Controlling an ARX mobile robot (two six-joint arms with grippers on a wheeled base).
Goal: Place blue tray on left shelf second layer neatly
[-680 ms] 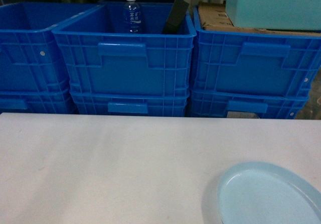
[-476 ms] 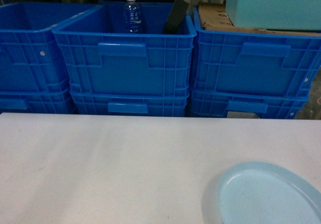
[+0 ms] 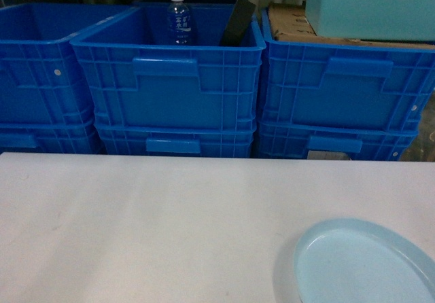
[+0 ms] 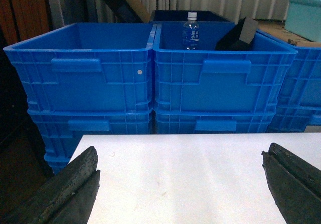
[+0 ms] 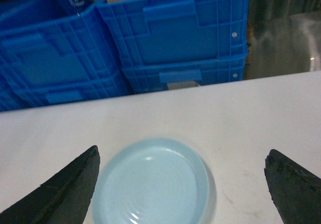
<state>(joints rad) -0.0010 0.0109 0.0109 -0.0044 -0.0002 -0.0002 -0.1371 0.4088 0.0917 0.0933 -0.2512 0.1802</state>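
Head view: pale tray lies flat on the white counter, near right corner; blue crates stacked behind, a bottle standing in the middle one.
Left wrist view: left hand spread wide, grasping nothing, above bare counter facing the crates.
Right wrist view: right hand spread wide, released, its fingers on either side of the tray without touching it.

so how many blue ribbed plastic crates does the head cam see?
6, in three stacks of two behind the white table: top left, lower left; top middle, lower middle; top right, lower right. More may be hidden behind.
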